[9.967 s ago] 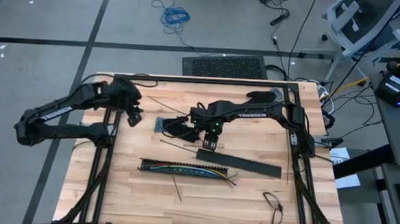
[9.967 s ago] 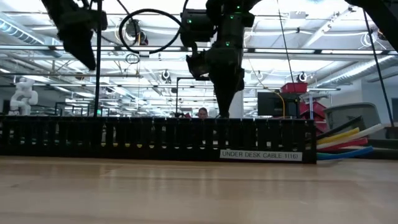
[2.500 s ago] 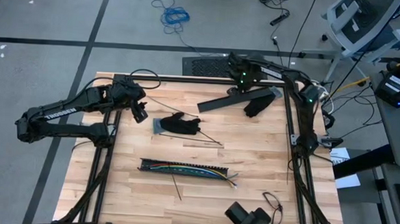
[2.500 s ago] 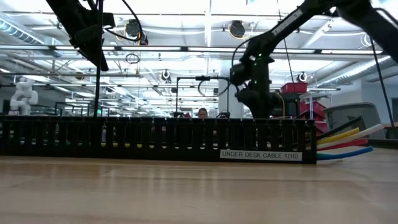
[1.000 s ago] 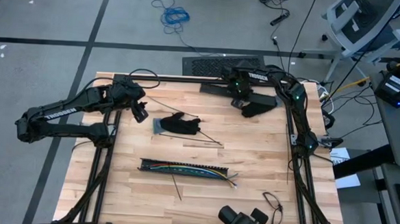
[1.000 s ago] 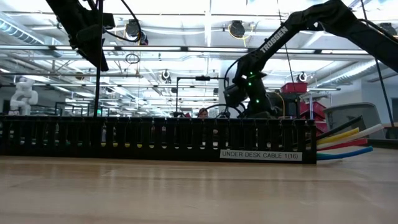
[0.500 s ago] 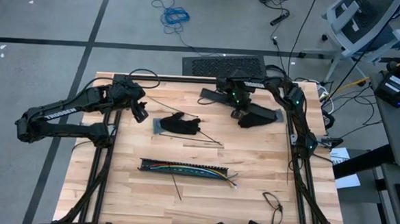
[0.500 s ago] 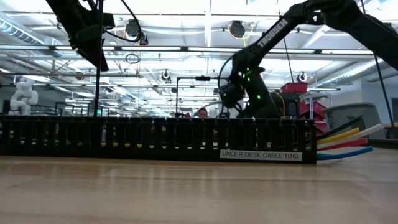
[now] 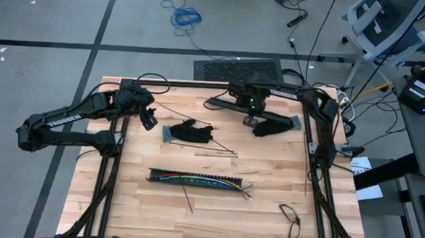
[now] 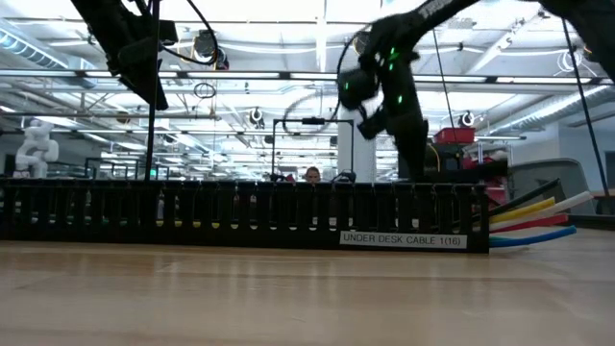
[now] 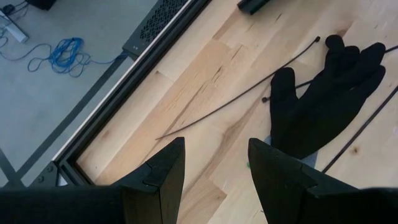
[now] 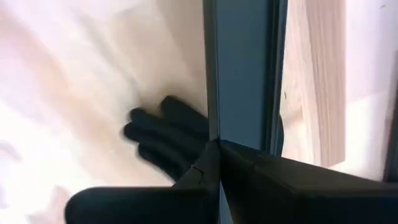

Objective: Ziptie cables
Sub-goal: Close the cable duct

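Observation:
The cables [image 9: 232,184] lie in a long black slotted bar [image 9: 195,179] near the table's middle, and their coloured ends [image 10: 533,226] stick out at its right end. My right gripper [image 9: 248,119] hangs over the far middle of the table, shut on a flat dark bar [image 9: 220,103]. A black glove [image 9: 272,126] lies below it. My left gripper [image 11: 214,146] stands open above the far left of the table, beside a second black glove [image 9: 190,132] and a thin black strip [image 11: 236,93]. My right gripper pinches the flat dark bar [image 12: 239,124] between its two shut fingers, coming from above and pointing down. The bar is lifted clear of the table and reaches toward the table's left. My own arm hides the rest of it, so which part I hold cannot be told.
More thin black strips [image 9: 187,198] lie loose on the wood. A pair of black glasses [image 9: 290,219] lies at the near right. A black frame [image 9: 221,84] runs along the table's far edge and down both sides.
My right gripper has risen and gone toward the table's far edge with the flat dark bar, which is carried clear of the far frame. The black glove under it now lies a little nearer the table's middle.

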`<act>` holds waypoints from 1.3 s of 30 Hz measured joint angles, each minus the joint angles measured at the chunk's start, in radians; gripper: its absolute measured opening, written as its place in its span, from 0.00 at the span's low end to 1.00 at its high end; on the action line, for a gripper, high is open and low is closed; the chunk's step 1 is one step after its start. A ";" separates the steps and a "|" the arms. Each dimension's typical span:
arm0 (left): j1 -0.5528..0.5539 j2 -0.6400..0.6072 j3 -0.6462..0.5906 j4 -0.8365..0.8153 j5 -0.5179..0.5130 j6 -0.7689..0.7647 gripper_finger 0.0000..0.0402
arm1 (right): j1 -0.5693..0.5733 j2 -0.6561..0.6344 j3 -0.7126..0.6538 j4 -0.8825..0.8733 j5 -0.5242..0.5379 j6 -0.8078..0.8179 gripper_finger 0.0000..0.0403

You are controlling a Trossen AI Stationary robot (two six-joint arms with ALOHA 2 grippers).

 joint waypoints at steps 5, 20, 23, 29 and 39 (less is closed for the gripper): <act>0.000 0.000 0.000 0.008 0.000 0.000 0.43 | 0.043 -0.108 0.000 -0.015 -0.029 0.049 0.00; 0.008 0.133 0.000 0.384 0.110 0.079 0.43 | 0.127 -0.350 0.002 0.001 -0.136 0.291 0.00; 0.008 0.206 0.000 0.379 0.142 0.099 0.43 | 0.135 -0.350 0.002 0.069 -0.127 0.300 0.00; 0.008 0.321 0.000 0.339 0.215 0.109 0.43 | 0.099 -0.326 0.003 0.159 -0.029 0.259 0.03; -0.027 0.333 -0.001 0.309 0.242 0.154 0.43 | -0.068 -0.133 0.002 0.044 -0.016 0.174 0.41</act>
